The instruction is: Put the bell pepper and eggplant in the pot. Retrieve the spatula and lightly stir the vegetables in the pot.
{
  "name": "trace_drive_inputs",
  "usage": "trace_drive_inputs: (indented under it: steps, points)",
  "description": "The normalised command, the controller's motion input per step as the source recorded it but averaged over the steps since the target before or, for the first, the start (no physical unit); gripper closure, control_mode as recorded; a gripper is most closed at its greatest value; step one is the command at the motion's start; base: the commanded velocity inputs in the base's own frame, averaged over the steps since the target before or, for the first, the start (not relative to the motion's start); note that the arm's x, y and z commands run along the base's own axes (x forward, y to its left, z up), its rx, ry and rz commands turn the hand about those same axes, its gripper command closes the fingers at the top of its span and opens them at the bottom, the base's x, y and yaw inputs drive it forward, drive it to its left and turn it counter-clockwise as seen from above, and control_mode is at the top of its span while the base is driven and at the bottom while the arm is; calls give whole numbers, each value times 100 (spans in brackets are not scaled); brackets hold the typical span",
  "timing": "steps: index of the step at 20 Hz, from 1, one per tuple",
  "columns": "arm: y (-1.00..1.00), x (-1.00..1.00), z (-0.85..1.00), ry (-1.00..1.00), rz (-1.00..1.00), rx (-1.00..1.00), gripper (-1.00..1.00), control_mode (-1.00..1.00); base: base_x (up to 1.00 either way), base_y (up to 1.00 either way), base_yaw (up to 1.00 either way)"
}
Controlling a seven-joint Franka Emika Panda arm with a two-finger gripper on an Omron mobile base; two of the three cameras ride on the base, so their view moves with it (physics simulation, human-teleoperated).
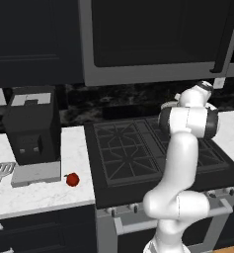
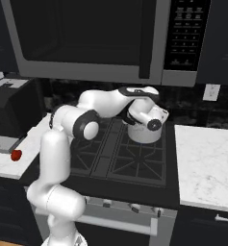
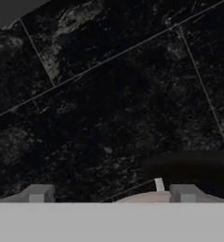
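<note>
Spatula lies at the far left of the table, slotted head by the coffee machine, handle pointing near-left. Right of it, the bell pepper sits on the table just beside the machine's tray — not yet in the pot. Next right is the stove, and on its far right burner stands the pot.

The gripper hangs over the pot by the back wall; in the hand view the fingertips stand wide apart with nothing between them. Eggplant: I see it nowhere on the table, probably in the pot, but the arm hides the pot's inside, so not confirmed.

Step in hand, as I judge it — clear the pot and go for the pepper. Lift straight up first so the fingers don't catch the rim, then swing left across the stove. Come down vertically over the pepper and close around its widest part; it's round and may roll if nudged off-centre.
</note>
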Motion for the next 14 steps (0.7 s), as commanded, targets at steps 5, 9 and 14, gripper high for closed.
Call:
trace_drive_inputs:
  steps: [5, 9, 14]
  points:
    - [0, -89, 39, -18, 0, 0, -100, -100, 0, 0, 0]
    - [0, -100, 76, -14, 0, 0, -100, -100, 0, 0, 0]
    - [-3, -100, 89, 3, 0, 0, -100, -100, 0, 0, 0]
